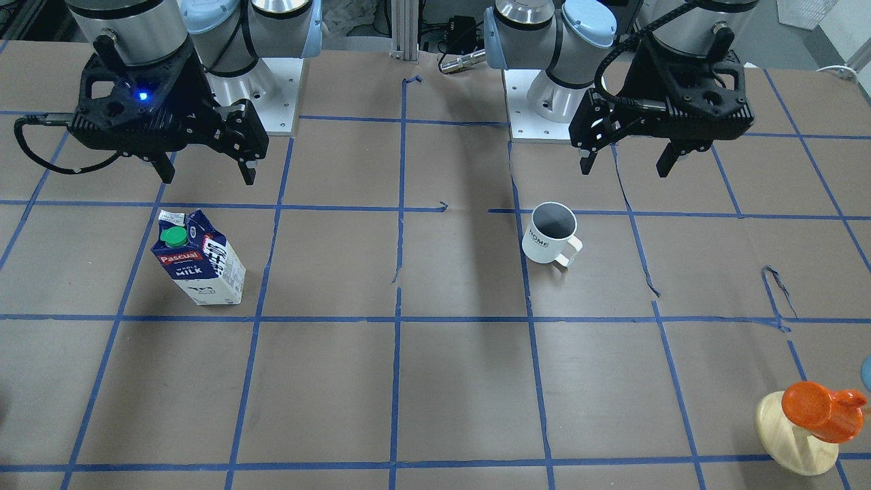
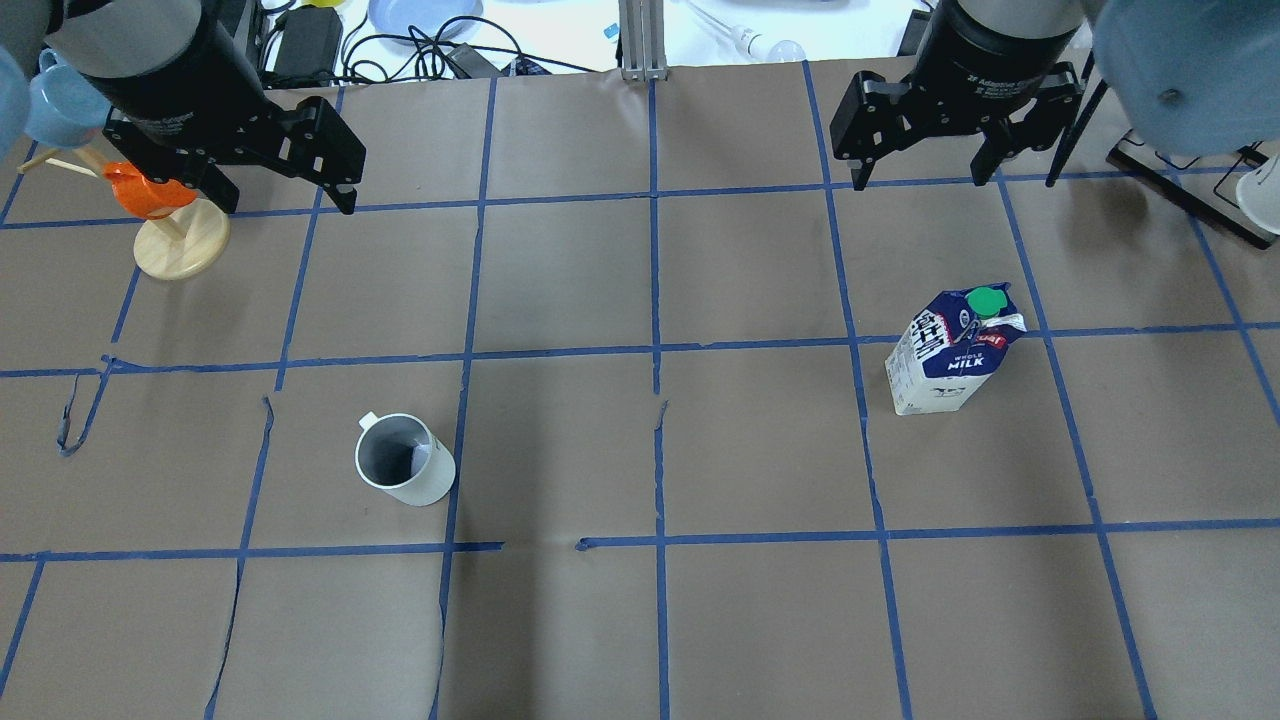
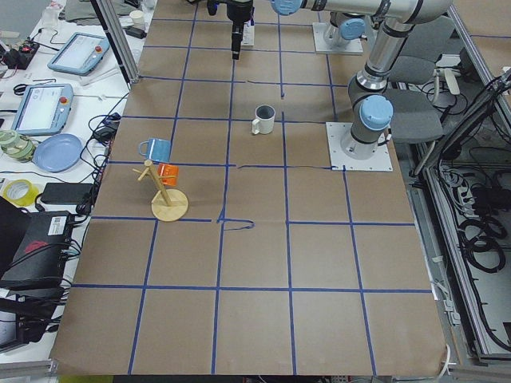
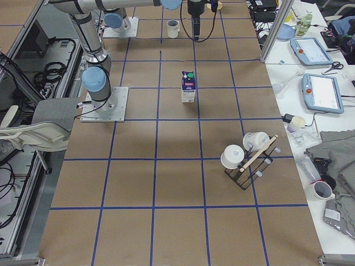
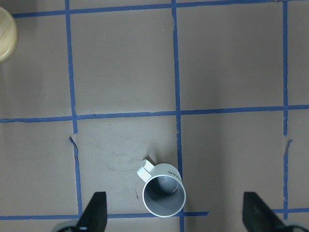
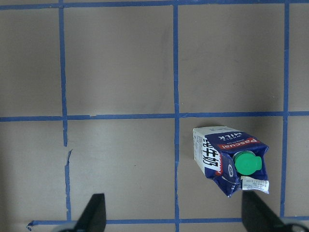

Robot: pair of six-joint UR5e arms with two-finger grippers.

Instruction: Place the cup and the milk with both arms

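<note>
The white cup [image 2: 405, 462] stands upright on the brown paper, its handle towards the far left; "HOME" shows in the front view [image 1: 550, 235]. The milk carton [image 2: 950, 355] stands upright with a green cap and a blue top, and also shows in the front view [image 1: 197, 258]. My left gripper [image 2: 285, 198] is open and empty, hanging high above the table beyond the cup. My right gripper [image 2: 915, 160] is open and empty, high beyond the carton. The left wrist view shows the cup [image 5: 163, 192] between the fingers [image 5: 94, 212]. The right wrist view shows the carton [image 6: 229, 159] towards the right finger.
An orange cup on a pale wooden stand [image 2: 170, 235] sits at the far left, under my left arm, with a blue mug [image 3: 156, 148] on it. A black rack with white mugs [image 4: 249, 160] stands at the right end. Blue tape lines grid the table.
</note>
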